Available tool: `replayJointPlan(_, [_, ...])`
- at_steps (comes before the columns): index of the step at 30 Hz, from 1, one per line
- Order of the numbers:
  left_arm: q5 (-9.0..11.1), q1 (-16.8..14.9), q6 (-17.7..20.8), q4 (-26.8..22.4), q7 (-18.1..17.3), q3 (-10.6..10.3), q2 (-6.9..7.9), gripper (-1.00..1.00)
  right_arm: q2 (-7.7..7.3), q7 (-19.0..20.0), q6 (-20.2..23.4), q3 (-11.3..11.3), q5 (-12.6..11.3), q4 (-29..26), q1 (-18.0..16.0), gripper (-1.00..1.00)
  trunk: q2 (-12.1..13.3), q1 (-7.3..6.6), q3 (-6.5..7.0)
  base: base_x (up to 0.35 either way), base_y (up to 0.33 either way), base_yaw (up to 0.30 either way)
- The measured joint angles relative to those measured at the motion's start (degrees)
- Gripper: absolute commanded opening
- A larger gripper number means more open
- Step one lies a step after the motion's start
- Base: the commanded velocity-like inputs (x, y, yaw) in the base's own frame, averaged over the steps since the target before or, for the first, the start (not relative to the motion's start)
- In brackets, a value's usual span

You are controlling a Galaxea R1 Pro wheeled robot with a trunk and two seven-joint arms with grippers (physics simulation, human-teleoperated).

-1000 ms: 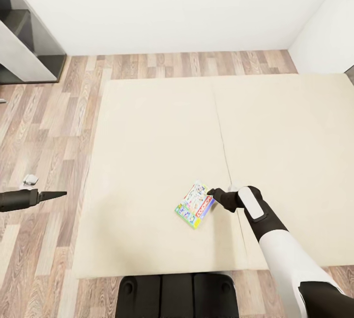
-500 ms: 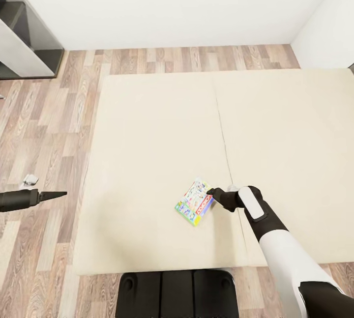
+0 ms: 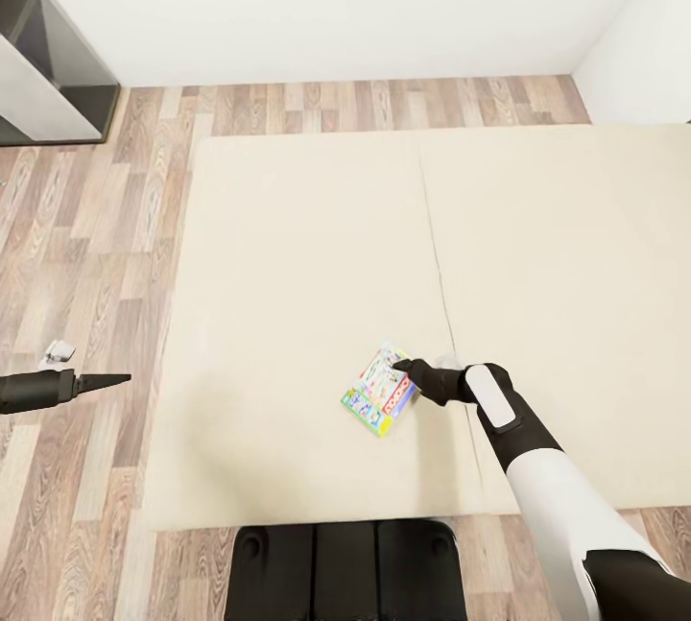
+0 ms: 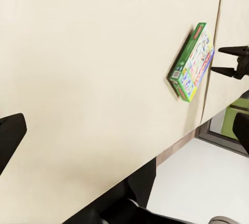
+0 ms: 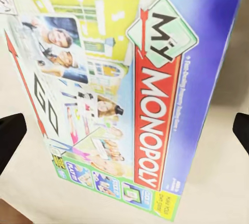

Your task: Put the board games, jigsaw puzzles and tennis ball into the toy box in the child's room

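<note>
A flat board game point(image 3: 380, 390) with a green edge and a cartoon "My Monopoly" cover lies on the beige mattress of the bed point(image 3: 288, 256), near its front edge. My right gripper point(image 3: 401, 371) is open at the box's right corner, one finger on either side of that corner. The left wrist view shows the box point(image 4: 192, 63) with the right gripper point(image 4: 224, 60) spread beside it. The cover point(image 5: 119, 83) spans the right wrist view between both fingertips point(image 5: 10, 135). My left gripper point(image 3: 120, 378) hangs open over the floor, left of the bed.
A dark grey and white shelf unit point(image 3: 48, 74) stands at the back left against the white wall. A small white part of my left arm shows against the wood-plank floor. My dark base point(image 3: 345, 568) sits at the bed's front edge.
The camera has shifted slightly, sliding the scene upward. My right gripper has reached a little further over the board game's corner. The box and left arm have not moved.
</note>
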Motion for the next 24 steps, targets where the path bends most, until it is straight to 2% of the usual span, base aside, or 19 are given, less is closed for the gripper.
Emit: replayJointPlan(24, [0.0,0.0,0.0,0.0,0.0,-0.1,-0.04,1.0,-0.02,0.7,-0.1,0.0,0.2,0.1,0.0,1.0,0.0,0.0,-2.28,0.0,0.0,0.0])
